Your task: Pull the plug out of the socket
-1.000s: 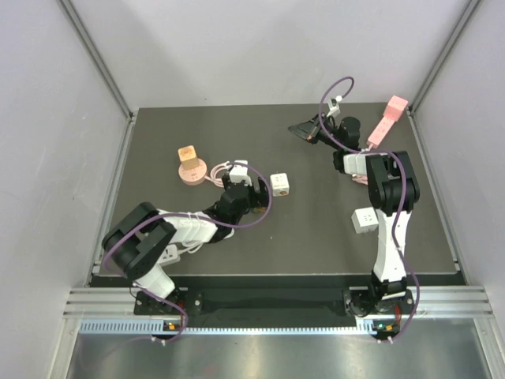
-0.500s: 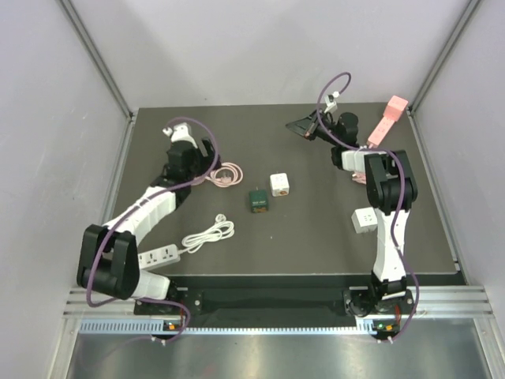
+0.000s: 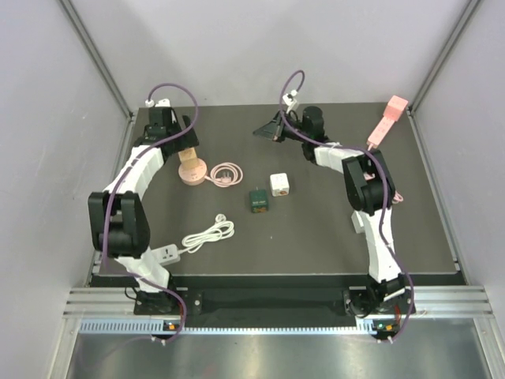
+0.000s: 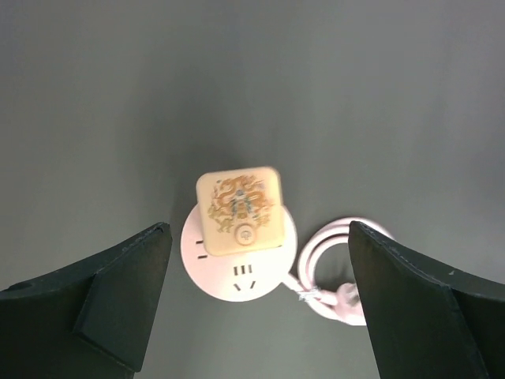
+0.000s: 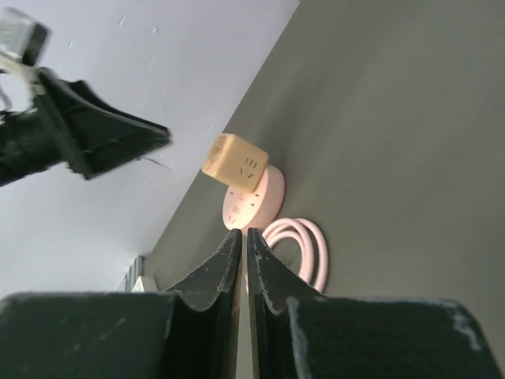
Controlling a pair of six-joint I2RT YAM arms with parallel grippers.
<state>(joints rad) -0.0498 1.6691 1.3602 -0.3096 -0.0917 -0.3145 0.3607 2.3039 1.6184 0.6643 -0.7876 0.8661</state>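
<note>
Nothing like a box or tray stood on the dark counter [image 3: 316, 245]. The nearest thing to a holder was the round pink socket [image 4: 237, 272], and one cream cube plug [image 4: 239, 210] sat in its face, with another set of slots free just below it in the left wrist view. Seen from above, that pair lay in the upper left of the counter, and the socket's pink cable [image 3: 227, 174] was coiled just to its right.

The left gripper [image 4: 256, 227] hung above the plug with its fingers [image 4: 126, 296] spread wide, one to either side, touching nothing. The right gripper [image 5: 243, 234], at the upper middle of the overhead view, had its fingers pressed together on nothing.

By count I saw one socket, one plug and two loose cubes near the centre: a green cube [image 3: 258, 200] and a white cube [image 3: 278, 185]. There were also two power strips: a white strip [image 3: 162, 254] at lower left with its coiled white cord [image 3: 209, 234], and a pink strip [image 3: 386, 120] at upper right.
</note>
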